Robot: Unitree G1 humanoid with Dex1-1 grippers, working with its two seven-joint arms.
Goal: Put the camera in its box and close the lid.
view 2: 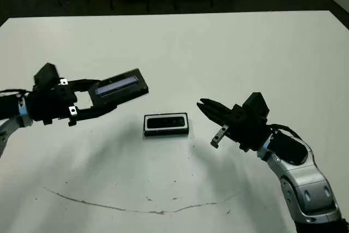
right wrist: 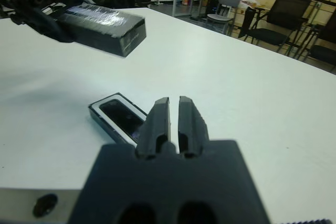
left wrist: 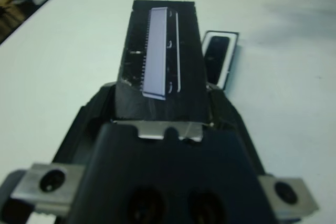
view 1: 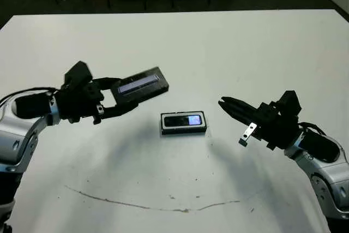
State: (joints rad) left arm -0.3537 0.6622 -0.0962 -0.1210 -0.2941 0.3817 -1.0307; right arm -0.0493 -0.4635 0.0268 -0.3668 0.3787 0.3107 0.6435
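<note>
Left claw (view 1: 117, 102) is pinching the lid (view 1: 143, 82); it should be lowering it squarely onto the box (view 1: 184, 130) ahead, where the camera (view 1: 184, 120) is lying.

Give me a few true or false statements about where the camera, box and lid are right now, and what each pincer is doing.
1. The camera lies inside the box. True.
2. The lid is already on the box. False: the left pincer holds it in the air, off to the box's left.
3. The right pincer grips the box. False: it is shut on nothing, apart from the box.
4. The box rests on the white table between the two pincers. True.
</note>
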